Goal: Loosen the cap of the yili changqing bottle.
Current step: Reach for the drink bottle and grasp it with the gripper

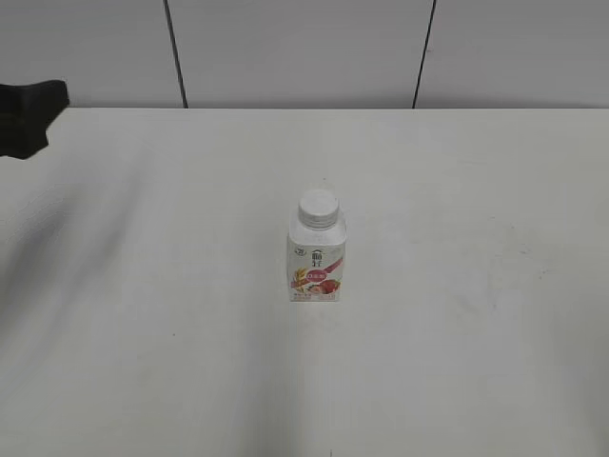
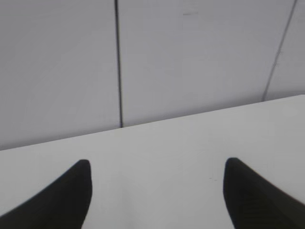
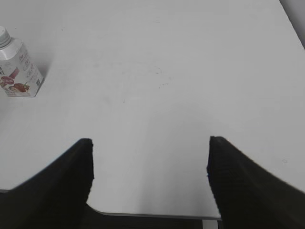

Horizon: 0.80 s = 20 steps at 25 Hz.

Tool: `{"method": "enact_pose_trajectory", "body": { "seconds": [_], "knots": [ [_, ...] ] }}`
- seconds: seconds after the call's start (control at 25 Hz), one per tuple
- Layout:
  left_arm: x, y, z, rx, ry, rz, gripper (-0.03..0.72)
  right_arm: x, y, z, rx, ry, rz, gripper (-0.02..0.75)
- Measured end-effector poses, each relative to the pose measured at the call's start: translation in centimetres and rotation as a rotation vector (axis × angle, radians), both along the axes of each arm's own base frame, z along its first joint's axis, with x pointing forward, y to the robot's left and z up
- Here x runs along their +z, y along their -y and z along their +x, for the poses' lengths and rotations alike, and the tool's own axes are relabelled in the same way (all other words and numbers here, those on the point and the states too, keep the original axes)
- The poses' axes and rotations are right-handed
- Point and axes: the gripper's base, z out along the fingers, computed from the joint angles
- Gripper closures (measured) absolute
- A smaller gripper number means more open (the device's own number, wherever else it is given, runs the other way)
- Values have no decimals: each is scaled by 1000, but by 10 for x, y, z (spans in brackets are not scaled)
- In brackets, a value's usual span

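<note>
The bottle (image 1: 317, 259) is standing upright mid-tabletop (image 1: 476, 362), cap (image 1: 318, 207) on. Both end effectors, left (image 2: 157, 191) and right (image 3: 150, 162), are hanging released, well apart from it. Approach seems unstarted; next, one must be gripping the body, the other the cap.

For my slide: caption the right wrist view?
Open right hand above table; capped yili changqing bottle far left.

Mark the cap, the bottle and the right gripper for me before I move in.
cap (image 1: 318, 207), exterior view: centre of its white top.
yili changqing bottle (image 1: 317, 269), exterior view: the front label.
right gripper (image 3: 150, 162), right wrist view: midway between its open fingertips.
</note>
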Motion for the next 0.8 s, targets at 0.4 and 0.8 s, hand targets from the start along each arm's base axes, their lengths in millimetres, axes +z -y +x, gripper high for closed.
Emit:
{"method": "enact_pose_trajectory", "body": {
  "seconds": [0.4, 0.8],
  "knots": [
    [-54, 11, 20, -379, -86, -104, 165, 0, 0, 0, 0, 0, 0, 153],
    [-94, 35, 31, -705, -110, 107, 198, 0, 0, 0, 0, 0, 0, 153]
  ]
}}
